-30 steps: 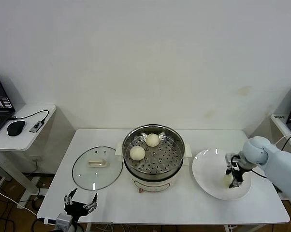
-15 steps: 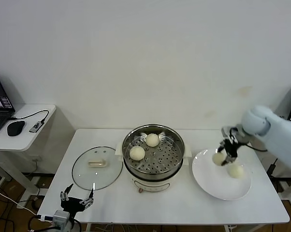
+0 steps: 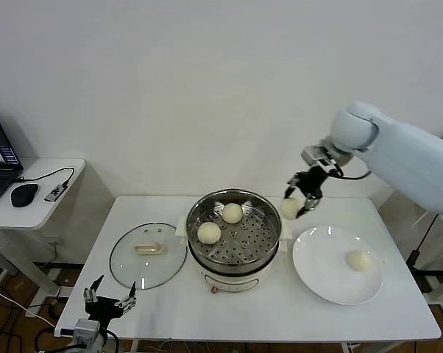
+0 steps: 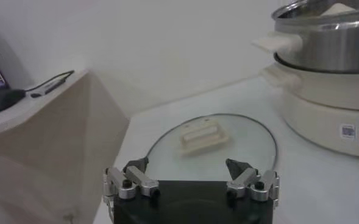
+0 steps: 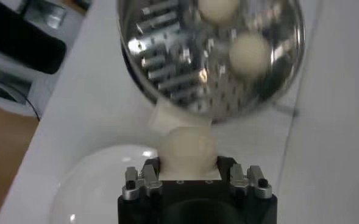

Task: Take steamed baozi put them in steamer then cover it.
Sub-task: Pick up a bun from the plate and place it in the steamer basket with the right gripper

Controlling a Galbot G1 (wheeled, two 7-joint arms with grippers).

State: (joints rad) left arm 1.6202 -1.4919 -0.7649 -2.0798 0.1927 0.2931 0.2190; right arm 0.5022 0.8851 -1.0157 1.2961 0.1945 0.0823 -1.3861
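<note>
Above steamer (image 3: 235, 234) edge, R gripper (image 3: 299, 199) clamped on baozi (image 3: 289, 208); L gripper (image 3: 107, 303) apart, parked low

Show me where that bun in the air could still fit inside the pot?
The right gripper holds a bun beside the steamer. Two buns fill the tray's back and left. Its front and right, up to the rim, are bare holes. The plate holds one bun; the lid lies left.

No legible text; steamer (image 4: 325, 91) label unreadable.
</note>
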